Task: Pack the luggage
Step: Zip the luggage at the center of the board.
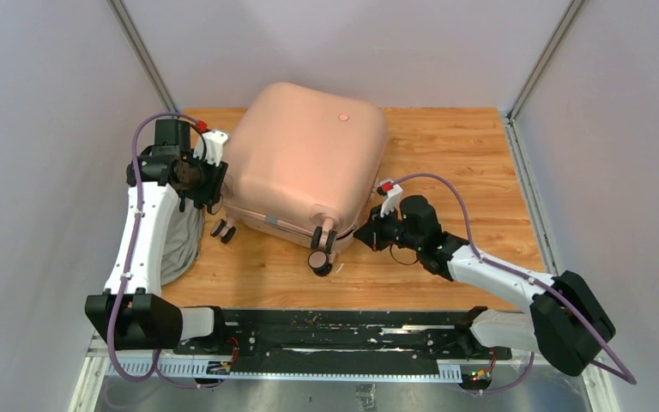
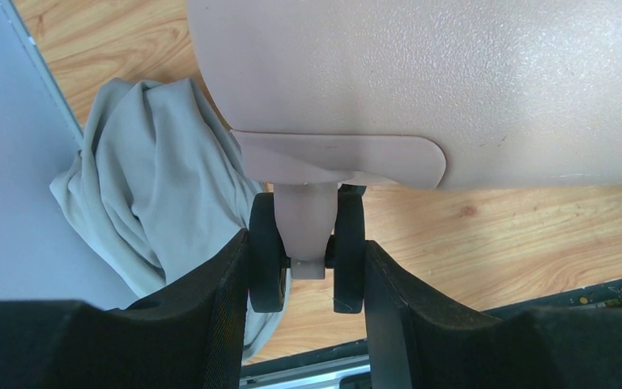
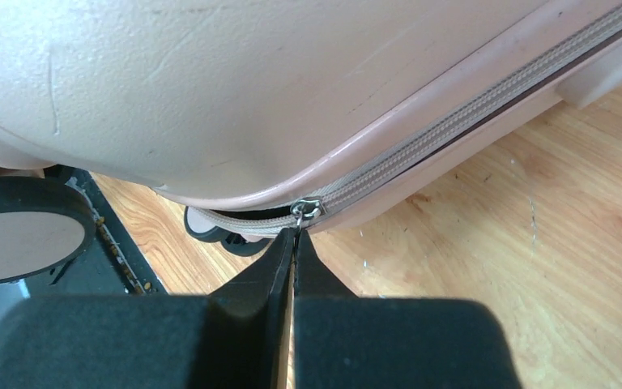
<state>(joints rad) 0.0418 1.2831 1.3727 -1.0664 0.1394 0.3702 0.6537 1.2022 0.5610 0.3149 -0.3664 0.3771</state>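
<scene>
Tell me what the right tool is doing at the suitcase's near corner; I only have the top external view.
Observer: The right tool is shut on the zipper pull of the luggage.
Operator: Is the zipper closed there?
Observer: Only partly. On one side of the pull the zipper teeth are meshed. On the other side, toward the wheel, a dark gap shows.
Operator: And the left tool?
Observer: The left tool is closed on a twin wheel, with one finger against each outer side.
</scene>
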